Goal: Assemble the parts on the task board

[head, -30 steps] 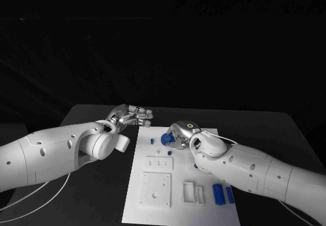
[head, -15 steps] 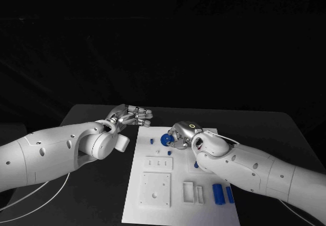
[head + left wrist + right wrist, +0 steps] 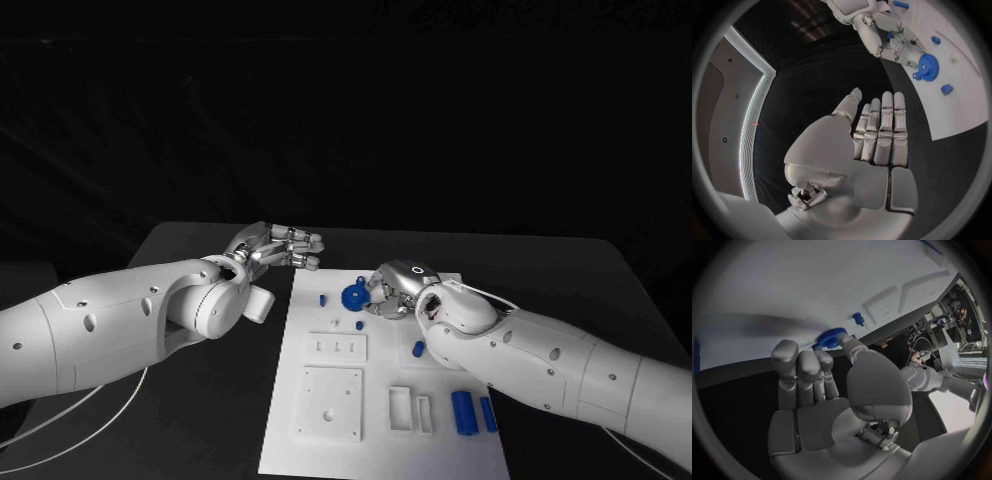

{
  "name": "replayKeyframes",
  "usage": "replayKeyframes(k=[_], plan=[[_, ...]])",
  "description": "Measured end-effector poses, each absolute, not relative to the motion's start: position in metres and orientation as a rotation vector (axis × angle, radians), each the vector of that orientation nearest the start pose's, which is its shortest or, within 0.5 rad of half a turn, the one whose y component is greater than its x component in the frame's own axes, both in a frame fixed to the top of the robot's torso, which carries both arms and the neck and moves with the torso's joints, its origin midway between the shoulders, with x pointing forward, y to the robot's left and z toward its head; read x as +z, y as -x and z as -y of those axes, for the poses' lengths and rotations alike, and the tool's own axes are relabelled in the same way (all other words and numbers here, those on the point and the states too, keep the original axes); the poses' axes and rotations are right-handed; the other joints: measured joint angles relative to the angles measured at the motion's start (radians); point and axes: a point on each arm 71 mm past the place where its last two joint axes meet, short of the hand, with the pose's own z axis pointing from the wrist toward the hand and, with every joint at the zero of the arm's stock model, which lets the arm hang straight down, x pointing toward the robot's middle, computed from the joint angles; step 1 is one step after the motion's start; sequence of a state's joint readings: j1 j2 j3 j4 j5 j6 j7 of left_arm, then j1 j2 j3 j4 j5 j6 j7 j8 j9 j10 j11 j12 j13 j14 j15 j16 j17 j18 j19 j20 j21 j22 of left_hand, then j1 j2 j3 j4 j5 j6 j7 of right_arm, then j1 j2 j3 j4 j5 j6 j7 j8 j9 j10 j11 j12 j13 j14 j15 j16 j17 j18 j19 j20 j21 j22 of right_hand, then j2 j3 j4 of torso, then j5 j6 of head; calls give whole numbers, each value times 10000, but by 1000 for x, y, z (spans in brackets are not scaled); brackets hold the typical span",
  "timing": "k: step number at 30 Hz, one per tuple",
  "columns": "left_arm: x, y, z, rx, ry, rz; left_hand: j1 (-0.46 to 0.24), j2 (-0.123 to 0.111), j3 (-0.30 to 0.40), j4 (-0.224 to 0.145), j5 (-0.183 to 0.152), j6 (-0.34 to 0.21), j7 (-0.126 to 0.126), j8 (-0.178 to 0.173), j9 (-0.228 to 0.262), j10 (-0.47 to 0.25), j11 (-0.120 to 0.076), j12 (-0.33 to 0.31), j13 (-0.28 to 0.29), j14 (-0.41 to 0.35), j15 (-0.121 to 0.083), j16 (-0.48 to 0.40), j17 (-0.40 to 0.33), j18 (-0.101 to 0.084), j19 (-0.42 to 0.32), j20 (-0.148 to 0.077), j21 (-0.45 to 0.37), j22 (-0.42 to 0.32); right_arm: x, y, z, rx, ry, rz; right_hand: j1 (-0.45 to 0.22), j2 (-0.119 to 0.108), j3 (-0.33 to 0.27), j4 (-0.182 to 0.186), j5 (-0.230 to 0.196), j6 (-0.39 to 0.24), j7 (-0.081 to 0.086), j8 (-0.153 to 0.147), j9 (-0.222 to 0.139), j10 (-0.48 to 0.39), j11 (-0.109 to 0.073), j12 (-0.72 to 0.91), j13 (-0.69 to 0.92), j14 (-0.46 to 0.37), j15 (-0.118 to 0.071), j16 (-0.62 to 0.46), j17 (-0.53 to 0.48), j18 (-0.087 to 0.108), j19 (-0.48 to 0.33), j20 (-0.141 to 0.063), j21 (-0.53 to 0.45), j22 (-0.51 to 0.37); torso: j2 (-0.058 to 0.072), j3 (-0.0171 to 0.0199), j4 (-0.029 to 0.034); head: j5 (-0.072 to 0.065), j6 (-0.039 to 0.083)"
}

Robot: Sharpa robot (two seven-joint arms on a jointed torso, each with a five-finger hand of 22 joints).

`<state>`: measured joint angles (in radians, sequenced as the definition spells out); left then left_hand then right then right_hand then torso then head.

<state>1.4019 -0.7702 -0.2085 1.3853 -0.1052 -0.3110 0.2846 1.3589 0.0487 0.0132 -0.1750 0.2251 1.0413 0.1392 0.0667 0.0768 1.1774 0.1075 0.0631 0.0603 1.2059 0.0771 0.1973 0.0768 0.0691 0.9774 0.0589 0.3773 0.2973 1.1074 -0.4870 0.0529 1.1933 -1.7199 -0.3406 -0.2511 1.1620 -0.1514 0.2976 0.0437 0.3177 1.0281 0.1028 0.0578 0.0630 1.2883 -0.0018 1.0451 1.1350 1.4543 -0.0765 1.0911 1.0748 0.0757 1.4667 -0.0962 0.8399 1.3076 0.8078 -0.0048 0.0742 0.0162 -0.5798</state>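
Observation:
The white task board (image 3: pixel 378 420) lies in the middle of the black table. A blue gear (image 3: pixel 353 295) sits flat near the board's far end. My right hand (image 3: pixel 392 290) is just to the right of it, holding nothing. In the right wrist view my right hand (image 3: pixel 817 390) has bent fingers, and its thumb tip is at the rim of the gear (image 3: pixel 829 336). My left hand (image 3: pixel 283 245) hovers over the table off the board's far left corner, holding nothing. In the left wrist view my left hand (image 3: pixel 873 145) is flat, and the gear (image 3: pixel 927 65) lies beyond it.
Small blue pegs (image 3: pixel 320 299) (image 3: pixel 359 324) (image 3: pixel 418 349) lie on the board near white raised blocks (image 3: pixel 330 402). Two blue cylinders (image 3: pixel 464 412) lie side by side at the near right. Bare black table surrounds the board.
My right hand has drawn back slightly to the right, so more of the blue gear shows. The left hand has not moved.

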Motion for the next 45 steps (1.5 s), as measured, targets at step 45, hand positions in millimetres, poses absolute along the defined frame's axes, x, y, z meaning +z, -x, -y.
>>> replayKeyframes(k=[45], plan=[[-150, -533, -226, -13389, 9181, -15261, 1, 1, 140, -57, 0, 0, 0, 0, 7, 38, -38, 0, 0, 0, 0, 0, 0, 0, 37, -37, 0, 14, -181, -543, 295, 6602, -927, -15989, 1311, 956, -3014, -2312, 586, 47, 79, -1, 0, -293, 70, -99, -176, -110, 109, -231, -127, -5, -37, 36, -356, -1, -35, 256, -289, -534, 220]])
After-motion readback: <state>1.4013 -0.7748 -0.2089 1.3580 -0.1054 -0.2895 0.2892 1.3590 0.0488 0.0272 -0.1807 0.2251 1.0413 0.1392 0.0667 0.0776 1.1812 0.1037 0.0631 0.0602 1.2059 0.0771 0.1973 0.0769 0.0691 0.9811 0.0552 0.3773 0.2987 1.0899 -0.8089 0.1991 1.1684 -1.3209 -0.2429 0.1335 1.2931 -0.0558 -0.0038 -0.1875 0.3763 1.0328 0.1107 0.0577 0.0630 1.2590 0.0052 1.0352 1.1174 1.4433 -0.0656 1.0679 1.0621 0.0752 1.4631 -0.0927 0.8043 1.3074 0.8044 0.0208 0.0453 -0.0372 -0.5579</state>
